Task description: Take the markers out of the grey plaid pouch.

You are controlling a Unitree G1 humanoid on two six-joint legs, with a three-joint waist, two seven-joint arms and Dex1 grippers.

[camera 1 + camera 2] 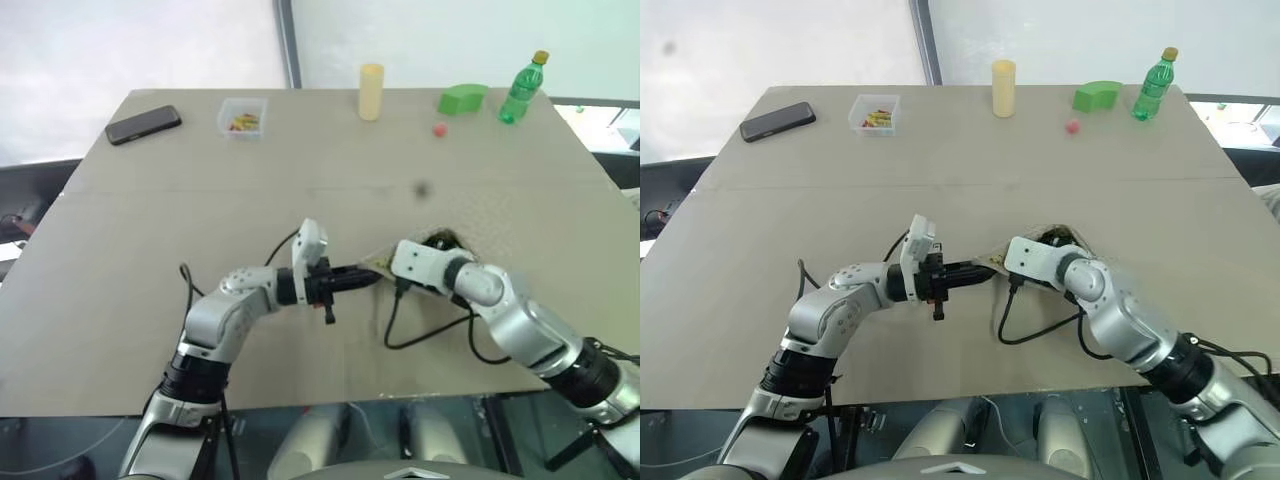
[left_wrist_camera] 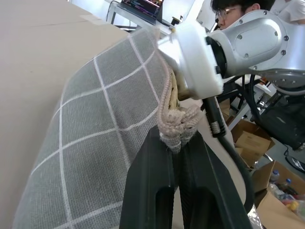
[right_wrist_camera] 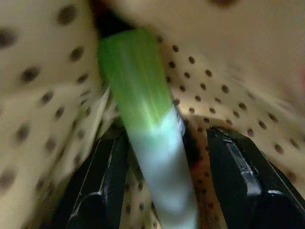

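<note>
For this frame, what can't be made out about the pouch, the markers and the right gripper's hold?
- How many markers: right wrist view shows one green marker, blurred; the dotted lining covers the rest.
- Whether the right gripper grips it: the fingers stand either side, contact unclear.
- The grey plaid pouch in the head views: both arms cover it.
- The zip pull: not discernible where the left gripper pinches the seam.
</note>
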